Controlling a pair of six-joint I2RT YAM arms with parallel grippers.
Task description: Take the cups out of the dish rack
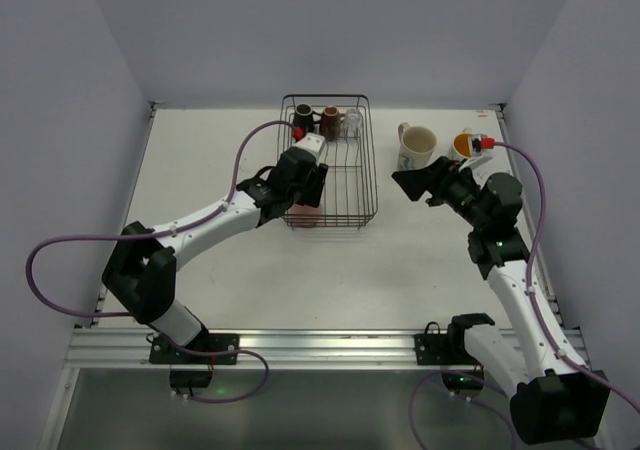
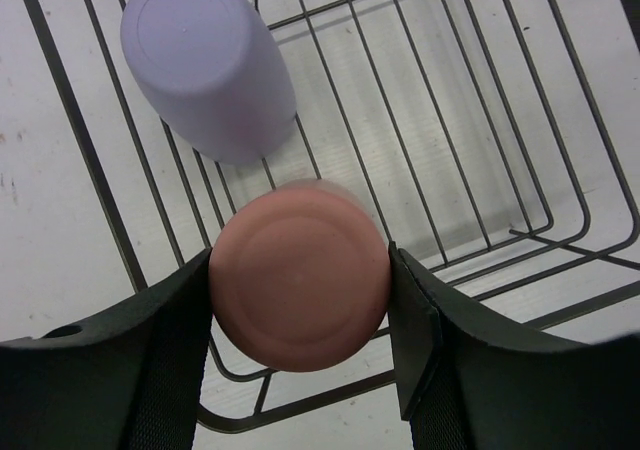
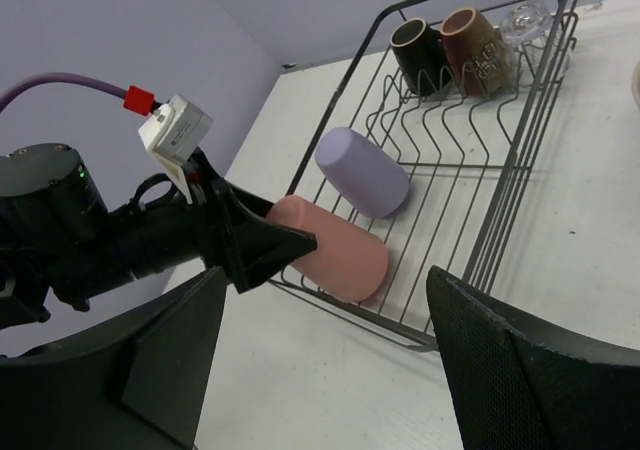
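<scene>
The left hand [image 2: 300,270] reaches into the dish rack [image 1: 368,160], its fingers pressed against both sides of the pink tumbler [image 2: 300,290], which stands upside down at the rack's 7 o'clock corner. In the left wrist view, the lavender tumbler [image 2: 205,65] lies at its 11 o'clock. The black mug [image 1: 303,120], brown mug [image 1: 330,121] and clear glass [image 1: 352,122] line the 12 o'clock end. The right hand [image 1: 405,185] hovers with fingers apart and empty. At its 12 o'clock the cream printed mug [image 1: 416,146] stands on the tabletop [image 1: 250,270].

The left gripper [image 3: 290,232] clasped a pink tumbler [image 3: 335,255] standing upside down at the near end of the dish rack [image 3: 497,213], with a lavender tumbler [image 3: 362,172] just beside it. A black mug [image 3: 420,55], a brown mug [image 3: 475,48] and a clear glass [image 3: 530,25] sat at the far end. The right gripper [image 3: 326,270] hung outside with its jaws spread wide.
</scene>
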